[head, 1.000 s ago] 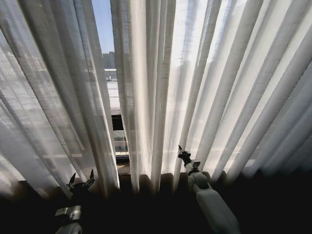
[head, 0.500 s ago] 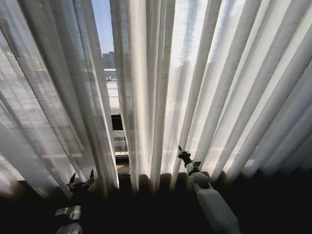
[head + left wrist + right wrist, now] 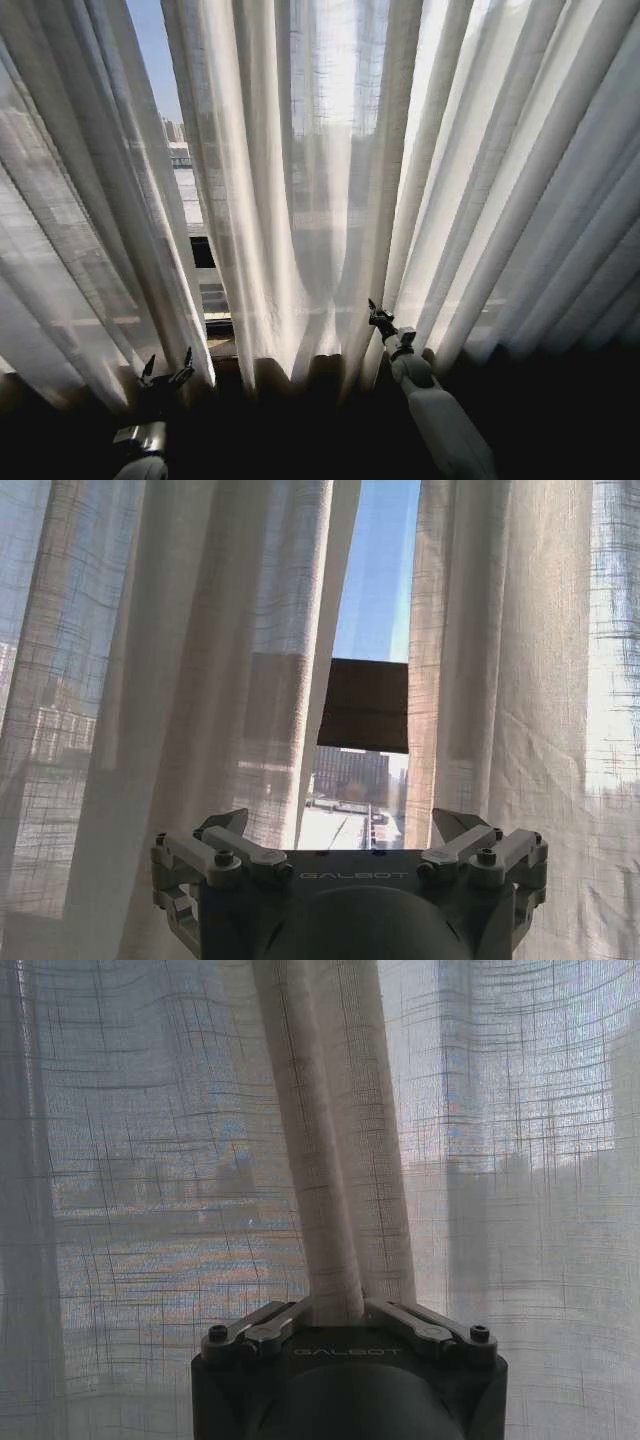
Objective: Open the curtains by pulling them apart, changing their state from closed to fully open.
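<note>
While the whole head view is sliding sideways against the moment before, the camera is turning, not the fabric alone.

Head view, curtains: the curtains [image 3: 300,190] are hanging across the window, parted by a narrow gap [image 3: 185,190] that is now sitting farther toward the robot's left.
Head view, right tool: the right tool [image 3: 378,318] is reaching into a pleat low on the right panel, as it was a second ago.
Head view, left tool: the left tool [image 3: 166,372] is waiting low beside the left panel's edge, fingers spread.
Left wrist view: the fingers [image 3: 228,846] are standing wide and empty, facing the gap and a dark window bar [image 3: 368,705].
Right wrist view: the tool [image 3: 338,1312] is pinching a bunched pleat [image 3: 335,1160].
Task meaning: the opening is looking barely begun; the right panel is likely being drawn aside.
</note>
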Controlling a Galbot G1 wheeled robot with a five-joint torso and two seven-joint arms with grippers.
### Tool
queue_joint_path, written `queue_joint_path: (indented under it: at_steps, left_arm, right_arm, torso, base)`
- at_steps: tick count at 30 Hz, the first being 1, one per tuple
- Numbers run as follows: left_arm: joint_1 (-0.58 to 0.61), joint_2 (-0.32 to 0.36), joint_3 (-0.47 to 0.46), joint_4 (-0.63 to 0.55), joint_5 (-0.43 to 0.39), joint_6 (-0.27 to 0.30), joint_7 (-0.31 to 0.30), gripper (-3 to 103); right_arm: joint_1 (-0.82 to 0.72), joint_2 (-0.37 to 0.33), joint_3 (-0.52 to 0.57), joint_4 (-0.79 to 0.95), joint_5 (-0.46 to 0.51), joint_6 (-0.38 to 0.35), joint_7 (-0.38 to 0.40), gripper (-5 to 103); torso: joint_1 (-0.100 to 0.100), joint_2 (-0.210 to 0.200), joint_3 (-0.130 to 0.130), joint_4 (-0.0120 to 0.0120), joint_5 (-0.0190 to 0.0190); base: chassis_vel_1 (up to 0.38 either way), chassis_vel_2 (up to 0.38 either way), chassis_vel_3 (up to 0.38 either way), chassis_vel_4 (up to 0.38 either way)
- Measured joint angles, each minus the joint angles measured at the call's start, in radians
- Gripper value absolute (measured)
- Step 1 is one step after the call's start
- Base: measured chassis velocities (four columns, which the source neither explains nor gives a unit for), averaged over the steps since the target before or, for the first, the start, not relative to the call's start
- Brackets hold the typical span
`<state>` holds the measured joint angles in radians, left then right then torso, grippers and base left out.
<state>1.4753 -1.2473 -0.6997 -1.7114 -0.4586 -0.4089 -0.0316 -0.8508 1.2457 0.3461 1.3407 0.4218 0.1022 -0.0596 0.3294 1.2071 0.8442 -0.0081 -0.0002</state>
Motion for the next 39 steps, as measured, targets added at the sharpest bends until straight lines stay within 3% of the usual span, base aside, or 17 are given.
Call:
queue_joint_path:
  at_steps: [39]
  left_arm:
    - [0.000,0.000,0.000,0.000,0.000,0.000,0.000,100]
  right_arm:
    - [-0.015,-0.007,0.025,-0.011,0.001,0.014,-0.064,0]
  torso:
    - [0.000,0.000,0.000,0.0000,0.0003]
  base:
    - [-0.352,-0.350,0.348,0.357]
